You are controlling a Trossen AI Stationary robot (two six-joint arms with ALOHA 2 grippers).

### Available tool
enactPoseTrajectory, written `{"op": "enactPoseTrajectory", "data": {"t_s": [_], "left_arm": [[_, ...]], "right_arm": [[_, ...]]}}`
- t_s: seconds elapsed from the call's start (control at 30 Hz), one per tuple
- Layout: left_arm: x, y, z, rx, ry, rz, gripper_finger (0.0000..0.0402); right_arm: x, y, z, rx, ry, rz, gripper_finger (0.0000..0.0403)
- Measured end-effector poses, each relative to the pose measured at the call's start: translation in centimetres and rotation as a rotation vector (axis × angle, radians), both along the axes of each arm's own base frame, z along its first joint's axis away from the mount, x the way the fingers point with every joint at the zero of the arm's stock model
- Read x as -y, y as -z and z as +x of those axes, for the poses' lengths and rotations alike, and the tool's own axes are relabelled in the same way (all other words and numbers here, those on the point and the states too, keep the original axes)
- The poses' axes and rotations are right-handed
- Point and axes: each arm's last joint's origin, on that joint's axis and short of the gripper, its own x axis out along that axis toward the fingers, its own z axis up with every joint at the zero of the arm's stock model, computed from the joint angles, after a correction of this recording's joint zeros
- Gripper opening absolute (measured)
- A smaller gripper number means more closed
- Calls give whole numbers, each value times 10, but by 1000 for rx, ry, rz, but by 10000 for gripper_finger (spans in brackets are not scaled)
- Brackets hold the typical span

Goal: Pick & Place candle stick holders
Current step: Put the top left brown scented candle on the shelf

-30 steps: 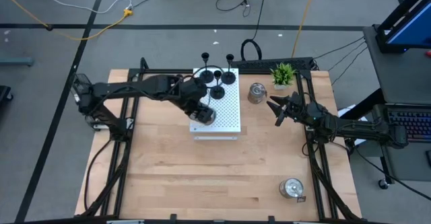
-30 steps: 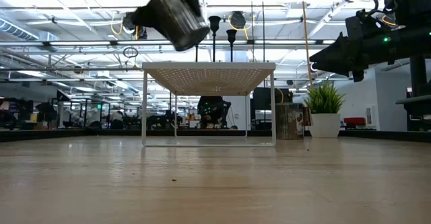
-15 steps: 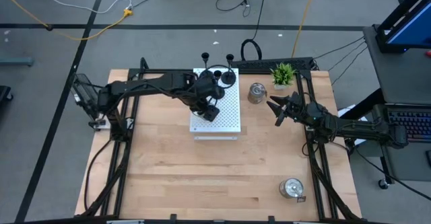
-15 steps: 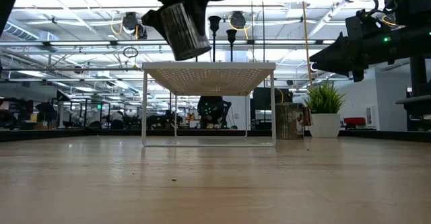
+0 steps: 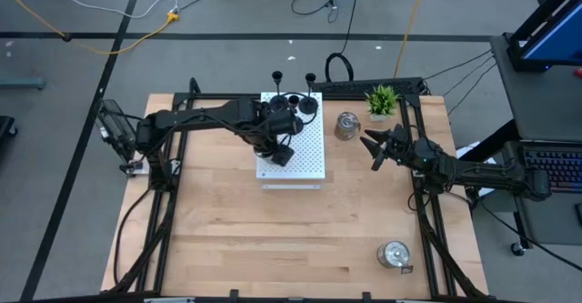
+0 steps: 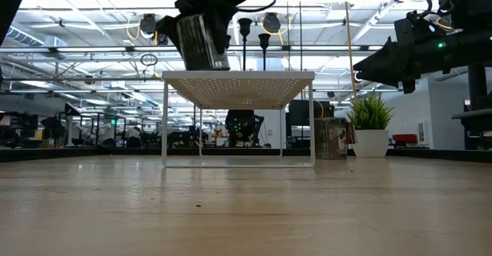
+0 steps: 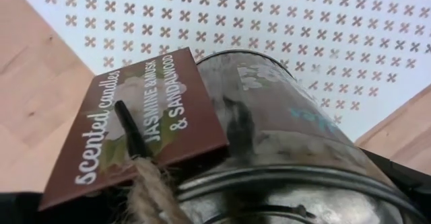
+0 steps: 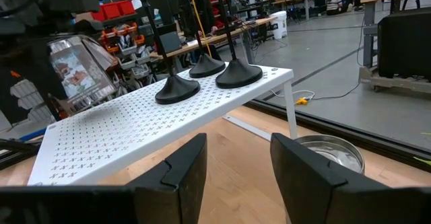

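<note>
Three black holders are already set on the white board. One silver holder is gripped in the left claw above it. Two silver holders remain on the table. The right claw is held part-open, empty.

Just beyond your left fingers, three black holders crowd the white board; beneath and beside them the board lies bare.

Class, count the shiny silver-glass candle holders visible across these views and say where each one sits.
3: one held in the left gripper above the white board; one on the table beside the potted plant, at; one near the table's front right corner. None appears hidden.
</note>
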Motion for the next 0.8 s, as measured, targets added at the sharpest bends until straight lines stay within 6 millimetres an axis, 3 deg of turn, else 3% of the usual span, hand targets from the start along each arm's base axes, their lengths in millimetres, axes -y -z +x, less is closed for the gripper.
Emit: {"op": "enactPoseTrajectory", "data": {"t_s": [0.8], "left_arm": [[0,0,2,31,14,-42,364]], "right_arm": [[0,0,0,-1,0,0,155]]}}
